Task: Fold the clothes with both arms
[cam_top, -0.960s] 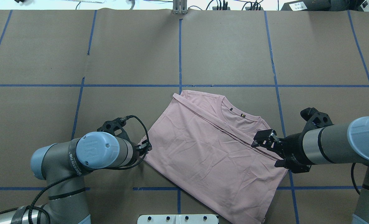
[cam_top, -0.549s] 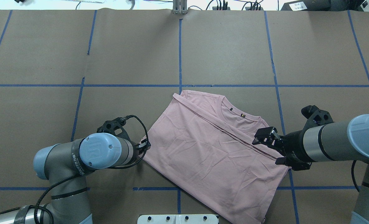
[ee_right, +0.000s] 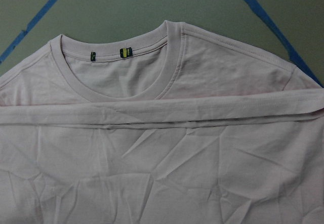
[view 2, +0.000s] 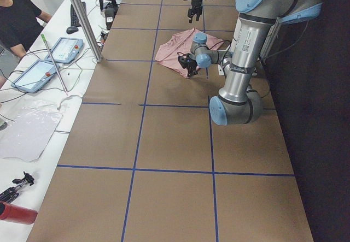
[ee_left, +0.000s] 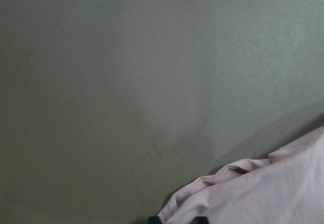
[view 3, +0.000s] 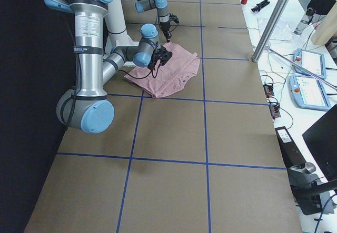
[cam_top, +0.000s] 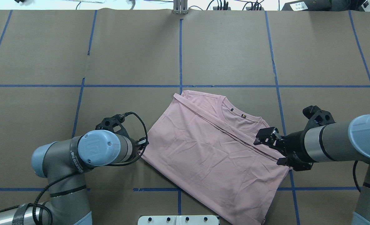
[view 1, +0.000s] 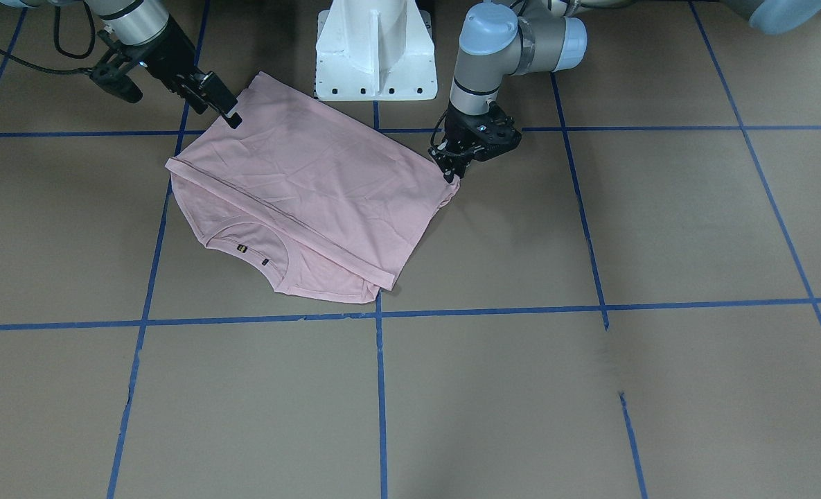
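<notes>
1. You are looking at the T-shirt (cam_top: 203,156) lying flat on the counter (cam_top: 125,56) just ahead of the robot's base, folded over once; its long axis is running on a slant, from the far middle down toward the near right; the collar (ee_right: 167,72) is peeking out beyond the folded-over hem (ee_right: 162,110) on the far side
2. The left tool (view 1: 452,170) is sitting right at the shirt's leftmost corner; its wrist view is showing the cloth gathering up in a small ridge toward the tool, so I am judging that it is closed and pinching that corner
3. The right tool (cam_top: 270,150) is hanging with its jaws spread wide above the hem band, near the shirt's rightmost corner; it is gripping nothing, and it is not touching the cloth
4. The relation you are steering by: the shirt is lying between the two tools, and the two corners they are working are diagonal to each other across the folded panel, not on one edge; the left one is already on its corner, so the right one is the arm lacking a hold
5. For the right tool, the corner is lying just to the near side of its open jaws, with the hem running away from it toward the far left; I am judging that it needs to be coming down and closing across that hem before you are lifting anything together
</notes>
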Available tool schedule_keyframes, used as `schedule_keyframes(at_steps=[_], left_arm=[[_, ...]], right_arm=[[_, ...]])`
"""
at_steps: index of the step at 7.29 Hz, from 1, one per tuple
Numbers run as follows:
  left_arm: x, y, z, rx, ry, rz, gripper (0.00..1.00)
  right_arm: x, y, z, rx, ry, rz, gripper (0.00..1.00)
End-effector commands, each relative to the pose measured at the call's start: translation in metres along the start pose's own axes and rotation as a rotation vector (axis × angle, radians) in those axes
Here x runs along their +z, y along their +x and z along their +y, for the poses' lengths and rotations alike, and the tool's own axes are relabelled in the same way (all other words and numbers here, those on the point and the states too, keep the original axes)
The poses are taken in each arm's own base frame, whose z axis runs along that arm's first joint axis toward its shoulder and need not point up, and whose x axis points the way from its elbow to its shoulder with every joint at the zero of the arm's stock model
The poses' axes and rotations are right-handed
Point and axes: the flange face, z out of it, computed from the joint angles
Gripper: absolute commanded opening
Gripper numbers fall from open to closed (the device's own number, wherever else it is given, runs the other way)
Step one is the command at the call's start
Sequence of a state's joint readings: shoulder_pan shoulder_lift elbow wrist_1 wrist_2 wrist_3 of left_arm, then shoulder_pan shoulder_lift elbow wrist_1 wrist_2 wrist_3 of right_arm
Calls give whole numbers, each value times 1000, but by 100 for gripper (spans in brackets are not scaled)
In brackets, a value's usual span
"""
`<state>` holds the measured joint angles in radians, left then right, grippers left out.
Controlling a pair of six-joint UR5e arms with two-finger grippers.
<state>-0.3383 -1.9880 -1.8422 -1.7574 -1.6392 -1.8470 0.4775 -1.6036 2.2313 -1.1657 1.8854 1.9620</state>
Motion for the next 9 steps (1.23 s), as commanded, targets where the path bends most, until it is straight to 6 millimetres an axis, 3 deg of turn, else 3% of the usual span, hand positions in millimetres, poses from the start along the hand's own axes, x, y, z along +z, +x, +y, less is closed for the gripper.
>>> schedule_keyframes(at_steps=[1, 2, 3, 4, 5, 6, 7, 8, 9], left_arm=[[-17, 5, -46, 104, 61, 6, 0], [-20, 10, -74, 109, 99, 15, 0], [-34, 37, -111, 148, 201, 49, 0], [-29, 72, -158, 124, 259, 62, 0], [-20, 109, -184, 105, 287, 88, 0], [-2, 131, -195, 128, 299, 70, 0], [10, 130, -233, 105, 331, 75, 0], [36, 129, -268, 90, 374, 72, 0], [49, 139, -294, 76, 418, 82, 0]], right_arm=[[-3, -2, -4, 5, 8, -8, 100], [-6, -6, -3, 5, 6, -19, 100], [-7, -7, -6, 11, 15, -27, 100], [-9, -14, -7, 7, 31, -47, 100], [-11, -25, -2, 2, 25, -70, 100], [-16, -27, -1, -1, 24, -79, 100], [-15, -28, -1, -2, 23, -82, 100], [-15, -36, 2, -8, 21, -96, 100], [-18, -43, 3, -11, 43, -123, 100]])
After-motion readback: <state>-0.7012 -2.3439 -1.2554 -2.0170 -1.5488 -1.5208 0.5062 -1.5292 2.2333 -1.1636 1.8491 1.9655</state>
